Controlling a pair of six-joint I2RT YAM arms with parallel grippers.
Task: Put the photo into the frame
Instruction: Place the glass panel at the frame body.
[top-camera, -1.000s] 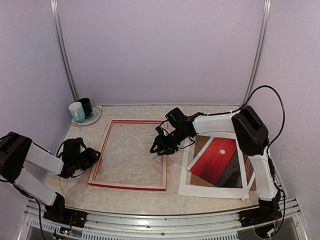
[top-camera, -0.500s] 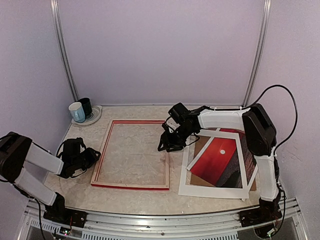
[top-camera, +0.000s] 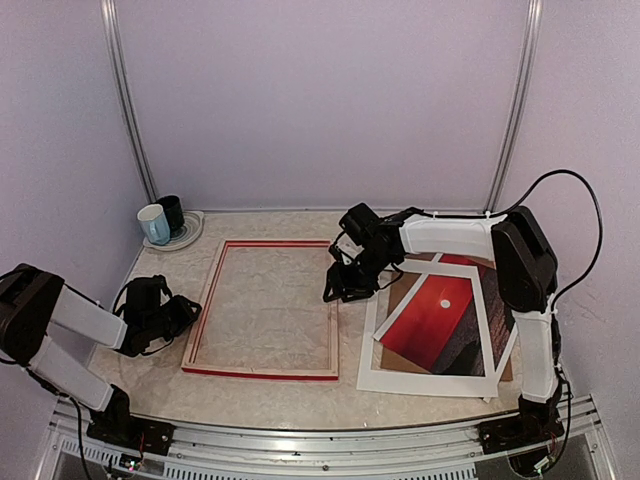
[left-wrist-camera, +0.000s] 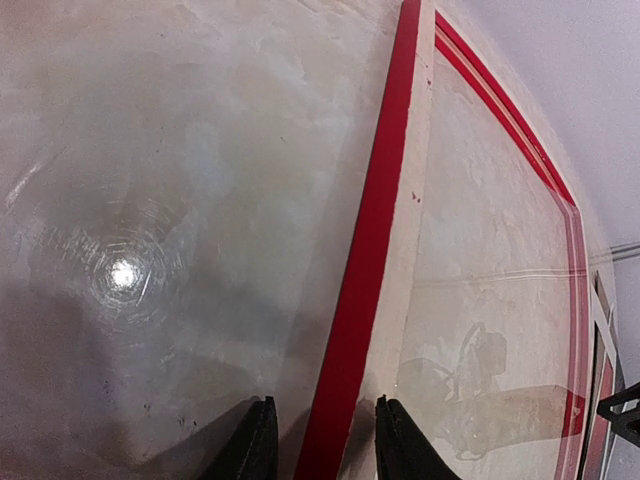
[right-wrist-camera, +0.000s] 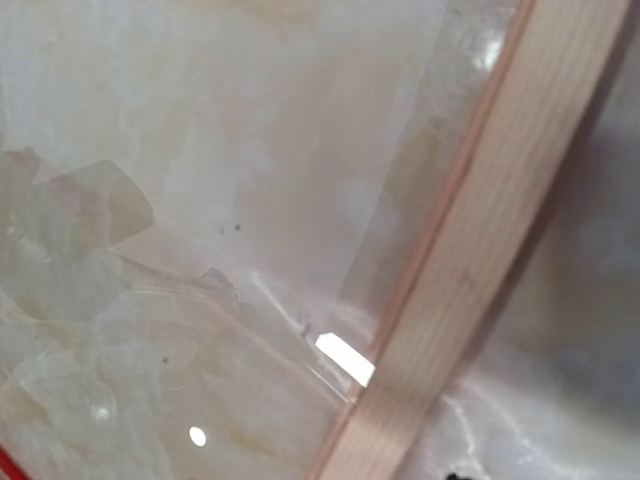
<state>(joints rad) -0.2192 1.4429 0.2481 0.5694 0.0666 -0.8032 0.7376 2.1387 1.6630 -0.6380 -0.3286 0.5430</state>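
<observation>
The frame (top-camera: 262, 374), red-faced and empty, lies flat left of the table's centre. My left gripper (top-camera: 186, 312) sits low at its left rail. In the left wrist view both fingertips (left-wrist-camera: 254, 442) straddle the red rail (left-wrist-camera: 370, 250), with a small gap on each side. My right gripper (top-camera: 338, 290) hovers over the frame's right rail. Its wrist view is crossed by the pale wood side of that rail (right-wrist-camera: 490, 230), and its fingers are out of view. The photo (top-camera: 425, 320), red sky with a white sun, lies to the right.
A white mat border (top-camera: 420, 382) lies over the photo on a brown backing board (top-camera: 400, 290). A light mug (top-camera: 153, 224) and a dark mug (top-camera: 172, 212) stand on a plate at the back left corner. Purple walls close in the table.
My right gripper has moved right and a little back along the frame's right rail. The frame has shifted slightly to the right. The left arm has stayed still.
</observation>
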